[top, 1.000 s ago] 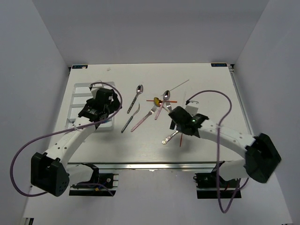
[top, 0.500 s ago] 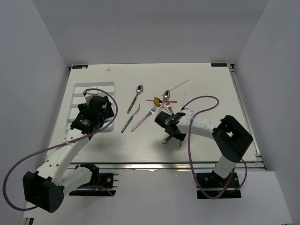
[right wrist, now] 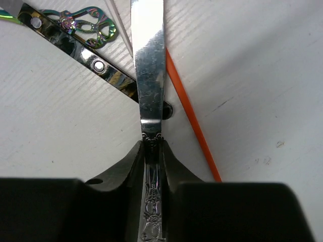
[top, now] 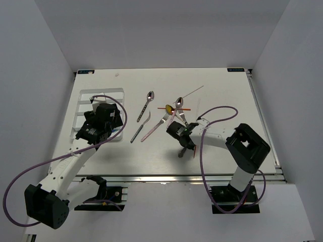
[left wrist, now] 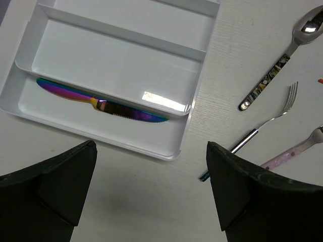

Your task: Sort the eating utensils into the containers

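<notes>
My right gripper is shut on the ornate handle of a silver knife, low over the table near the front middle. An orange-red stick lies just right of the blade, and a black-handled utensil crosses under it. My left gripper hangs open and empty over the near right corner of the white tray. One iridescent knife lies in the tray's nearest compartment. A spoon, a fork, a pinkish fork and a gold-bowled spoon lie mid-table.
A silver spoon and a thin clear stick lie behind the right gripper. The right arm's purple cable loops above the table. White walls enclose the table on the left, back and right.
My right gripper has closed on the silver knife's handle, and its arm has folded in toward the table's middle. The left gripper drew back from above the tray to its near corner.
</notes>
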